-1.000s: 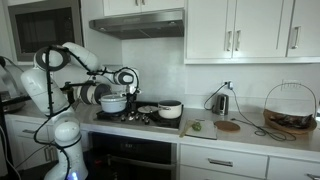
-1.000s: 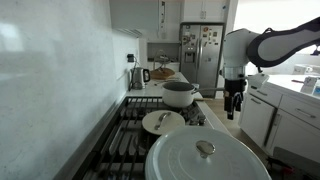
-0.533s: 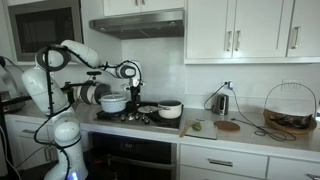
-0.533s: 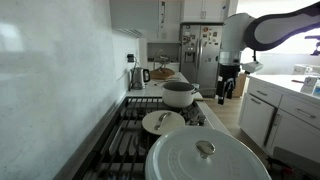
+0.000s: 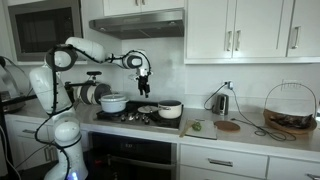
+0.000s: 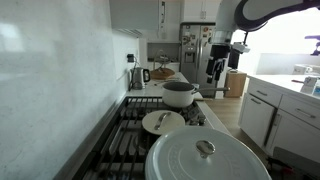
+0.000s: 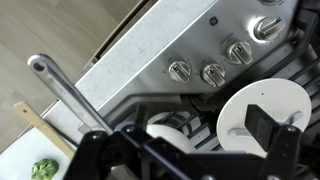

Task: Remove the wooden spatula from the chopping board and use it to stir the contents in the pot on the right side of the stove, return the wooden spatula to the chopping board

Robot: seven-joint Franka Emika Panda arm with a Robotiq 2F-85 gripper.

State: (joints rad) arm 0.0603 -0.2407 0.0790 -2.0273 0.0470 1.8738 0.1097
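Between the fingers (image 7: 272, 130) there is only air: the jaws stand wide, and the gripper (image 5: 144, 86) hangs high over the stove (image 5: 133, 118), well above every pan. Off to one side in the wrist view, the wooden spatula (image 7: 36, 123) lies flat on the chopping board (image 7: 14, 166), its handle running diagonally, with a small green item (image 7: 43, 169) near it on the same board. A grey metal handle (image 7: 62, 92) crosses between gripper and board in that view; what it belongs to I cannot tell. In an exterior view the pot (image 5: 170, 110) sits at the stove's edge, just beside the board.

The step in hand looks like the reach for the spatula. To do it well, I would carry the gripper sideways past the pot at height, so the fingers clear its rim and the grey handle, and only then descend over the board. Turn the wrist until the jaws straddle the spatula's handle squarely across its width. A thin utensil lying flat gives little to bite, so the tips should come almost to the board's surface before closing. Grip along the handle, away from the green item, leaving enough length for stirring
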